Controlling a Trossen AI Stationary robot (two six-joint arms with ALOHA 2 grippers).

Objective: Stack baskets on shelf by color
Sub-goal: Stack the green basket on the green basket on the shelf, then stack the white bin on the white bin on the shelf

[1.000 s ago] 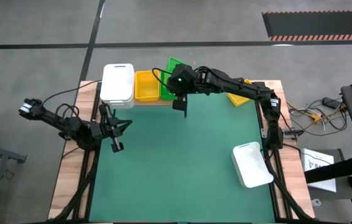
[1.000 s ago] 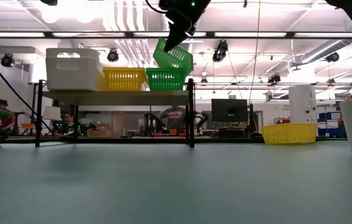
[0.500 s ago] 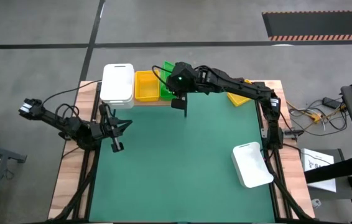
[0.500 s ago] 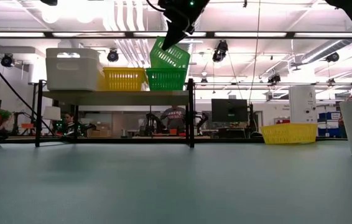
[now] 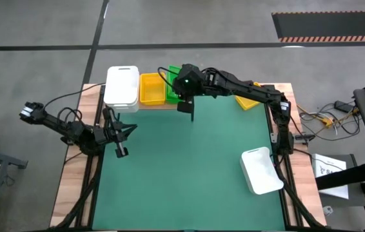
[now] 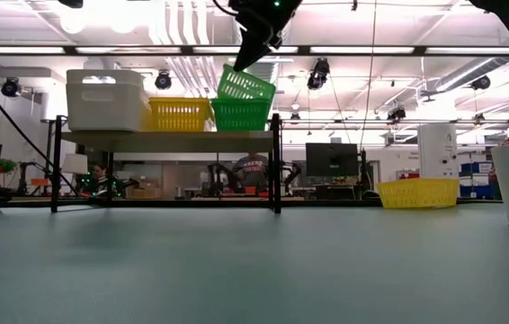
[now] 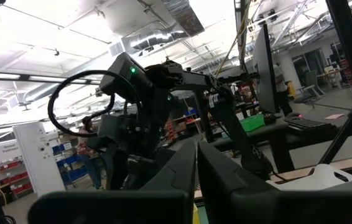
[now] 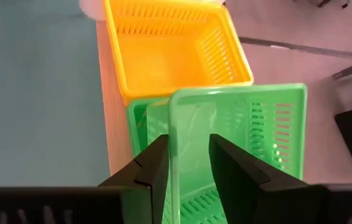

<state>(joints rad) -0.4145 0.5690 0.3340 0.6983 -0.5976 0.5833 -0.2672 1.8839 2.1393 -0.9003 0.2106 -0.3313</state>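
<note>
A light wooden shelf (image 6: 169, 140) on thin black posts stands at the far edge of a green table mat (image 5: 189, 174). On the shelf's left end sits a smooth white basket (image 5: 121, 86) with rounded corners. Beside it, in the middle, sits a yellow basket (image 5: 151, 89) with slotted sides. On the shelf's right end sits a green slotted basket (image 6: 239, 114), and a second green basket (image 6: 248, 85) rests tilted in its top, not yet nested flat.

The right gripper (image 8: 187, 163) hovers over the shelf's right end, its two dark fingers straddling the near wall of the tilted green basket. Whether they pinch it or stand slack around it is hard to make out.

In front of the shelf's left end, the left gripper (image 5: 120, 147) hangs over the mat, fingers pressed together, holding nothing.

To the right of the shelf another yellow basket (image 6: 417, 193) lies on the table, half hidden under the right arm from above. Far from the shelf, near the mat's right edge, lies another white basket (image 5: 260, 170).

Beyond the table, a large room with bright ceiling lights and ducts.
</note>
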